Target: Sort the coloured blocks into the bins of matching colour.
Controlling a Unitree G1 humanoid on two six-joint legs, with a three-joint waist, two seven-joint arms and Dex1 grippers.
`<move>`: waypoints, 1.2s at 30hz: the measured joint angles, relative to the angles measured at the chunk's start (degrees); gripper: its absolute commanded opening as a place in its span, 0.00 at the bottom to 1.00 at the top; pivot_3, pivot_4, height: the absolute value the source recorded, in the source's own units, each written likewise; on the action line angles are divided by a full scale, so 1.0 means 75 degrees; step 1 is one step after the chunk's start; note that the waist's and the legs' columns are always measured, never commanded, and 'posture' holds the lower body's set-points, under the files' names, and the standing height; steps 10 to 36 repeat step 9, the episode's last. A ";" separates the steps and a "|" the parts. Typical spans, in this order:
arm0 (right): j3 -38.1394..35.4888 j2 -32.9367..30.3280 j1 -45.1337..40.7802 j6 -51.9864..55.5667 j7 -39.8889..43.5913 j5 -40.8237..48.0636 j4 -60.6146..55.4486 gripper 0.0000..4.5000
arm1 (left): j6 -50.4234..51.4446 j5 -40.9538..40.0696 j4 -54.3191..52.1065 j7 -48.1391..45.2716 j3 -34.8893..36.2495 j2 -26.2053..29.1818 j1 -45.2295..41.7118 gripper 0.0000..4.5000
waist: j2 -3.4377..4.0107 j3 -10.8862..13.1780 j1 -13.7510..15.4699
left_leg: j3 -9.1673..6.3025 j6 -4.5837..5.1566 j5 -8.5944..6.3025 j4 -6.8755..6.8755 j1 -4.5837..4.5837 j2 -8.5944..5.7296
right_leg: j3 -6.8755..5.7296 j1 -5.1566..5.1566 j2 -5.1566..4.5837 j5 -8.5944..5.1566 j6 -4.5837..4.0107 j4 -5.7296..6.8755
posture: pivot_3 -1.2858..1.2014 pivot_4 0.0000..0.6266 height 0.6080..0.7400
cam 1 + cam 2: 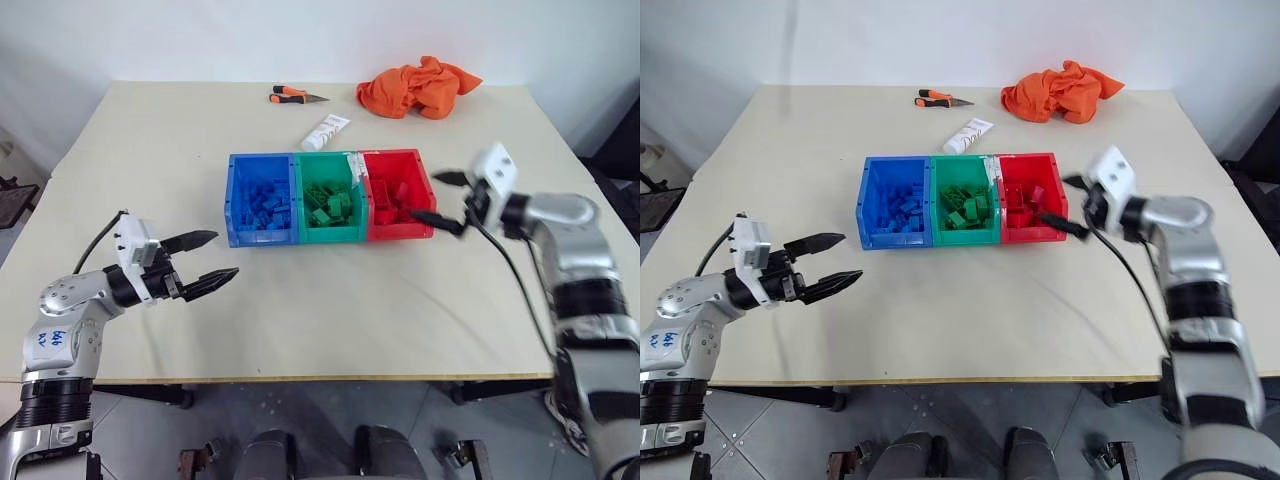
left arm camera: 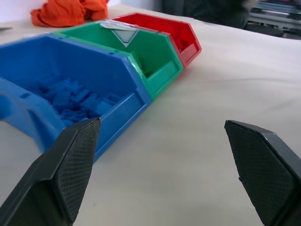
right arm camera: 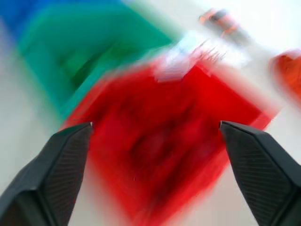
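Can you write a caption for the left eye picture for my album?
Both open robot tools, left and right, hover beside the blue, green and red plastic bins of sorted blocks.

Three open-topped bins sit joined in a row mid-table: the blue bin (image 1: 260,199), the green bin (image 1: 329,198), the red bin (image 1: 397,195). Each holds a heap of bricks of its own colour.

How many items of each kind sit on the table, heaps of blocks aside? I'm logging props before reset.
Bins: 3, blue, green, red
Orange cloth: 1
White tube: 1
Orange-handled pliers: 1
Total: 6
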 measured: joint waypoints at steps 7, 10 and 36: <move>-0.0326 -0.1319 0.1134 -0.0626 0.1522 0.0247 -0.0136 1.00 | -0.0494 0.0016 0.0701 -0.0643 0.0340 0.0541 0.0186 1.00 | 0.0005 0.0002 -0.0074 | 0.0047 -0.0002 0.0001 -0.0008 0.0020 0.0018 | 0.0003 -0.0007 0.0005 -0.0001 -0.0002 -0.0010 | 0.52 0.24 1.00; -0.0390 -0.1361 0.1188 -0.0742 0.1575 0.0244 0.0026 1.00 | -0.0578 0.0018 0.0912 -0.0724 0.0433 0.0628 0.0213 1.00 | 0.0005 0.0002 -0.0064 | 0.0049 -0.0002 0.0001 -0.0005 0.0018 0.0017 | 0.0004 -0.0007 0.0001 -0.0001 -0.0002 -0.0013 | 0.52 0.24 1.00; -0.0390 -0.1361 0.1188 -0.0742 0.1575 0.0244 0.0026 1.00 | -0.0578 0.0018 0.0912 -0.0724 0.0433 0.0628 0.0213 1.00 | 0.0005 0.0002 -0.0064 | 0.0049 -0.0002 0.0001 -0.0005 0.0018 0.0017 | 0.0004 -0.0007 0.0001 -0.0001 -0.0002 -0.0013 | 0.52 0.24 1.00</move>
